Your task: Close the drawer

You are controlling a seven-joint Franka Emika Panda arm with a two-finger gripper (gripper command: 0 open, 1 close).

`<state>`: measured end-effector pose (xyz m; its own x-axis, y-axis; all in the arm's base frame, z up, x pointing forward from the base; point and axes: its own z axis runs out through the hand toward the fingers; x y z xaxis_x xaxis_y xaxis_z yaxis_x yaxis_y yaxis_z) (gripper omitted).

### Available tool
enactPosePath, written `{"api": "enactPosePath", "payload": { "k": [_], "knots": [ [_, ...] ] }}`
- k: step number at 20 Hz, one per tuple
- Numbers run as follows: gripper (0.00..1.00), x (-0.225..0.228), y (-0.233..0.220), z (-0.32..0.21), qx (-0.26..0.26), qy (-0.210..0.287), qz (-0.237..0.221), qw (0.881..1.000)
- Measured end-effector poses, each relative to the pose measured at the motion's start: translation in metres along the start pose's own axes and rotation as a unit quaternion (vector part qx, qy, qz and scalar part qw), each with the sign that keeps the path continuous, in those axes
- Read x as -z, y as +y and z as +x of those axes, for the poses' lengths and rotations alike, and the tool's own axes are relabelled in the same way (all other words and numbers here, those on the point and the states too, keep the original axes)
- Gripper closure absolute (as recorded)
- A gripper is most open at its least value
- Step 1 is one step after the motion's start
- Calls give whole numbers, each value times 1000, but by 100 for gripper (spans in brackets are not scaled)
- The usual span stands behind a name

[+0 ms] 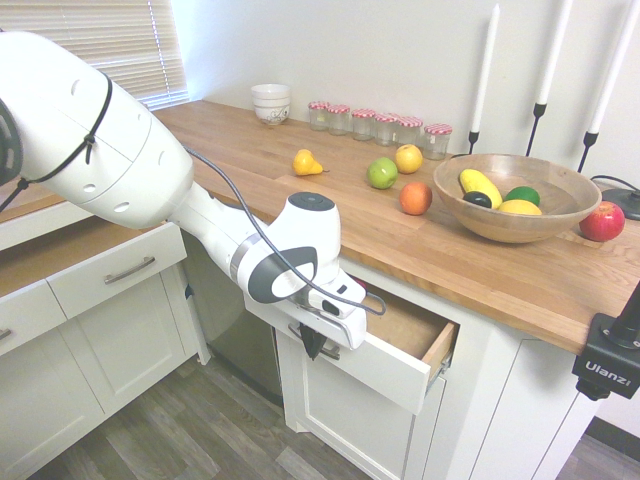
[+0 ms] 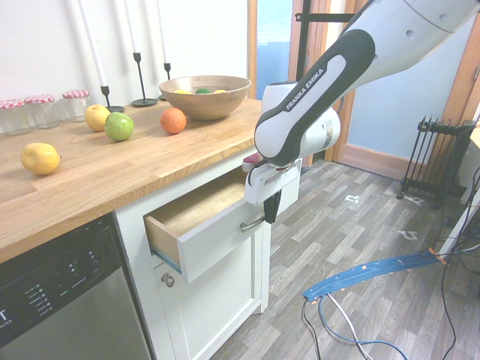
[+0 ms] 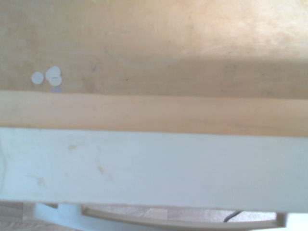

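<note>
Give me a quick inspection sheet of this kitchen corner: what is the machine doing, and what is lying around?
Surface: wooden countertop, no spills seen.
Job's things: drawer partly open, a few small white discs inside; silver handle.
Clutter: wooden fruit bowl, loose fruit, jars, white bowls, candlesticks.
Gripper: fingers shut, pointing down in front of the drawer's front, at the handle.
Cables: blue cable on the floor.
Surroundings: dishwasher, white cabinets.

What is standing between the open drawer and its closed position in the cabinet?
Nothing visible. The wide white-fronted drawer with light wood sides has a few small white discs inside, and the gripper, jaws shut, hangs at its front by the curved silver bar handle.
</note>
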<state>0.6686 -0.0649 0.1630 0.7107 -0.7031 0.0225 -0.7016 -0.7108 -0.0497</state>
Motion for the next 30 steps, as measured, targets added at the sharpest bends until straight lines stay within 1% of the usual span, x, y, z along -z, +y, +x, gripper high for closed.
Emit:
{"api": "enactPosePath", "payload": {
  "k": [14,30],
  "knots": [
    [100,2,-38,34,-5,-1,-1,1000],
    [100,1,-62,51,-5,5,3,1000]
  ]
}}
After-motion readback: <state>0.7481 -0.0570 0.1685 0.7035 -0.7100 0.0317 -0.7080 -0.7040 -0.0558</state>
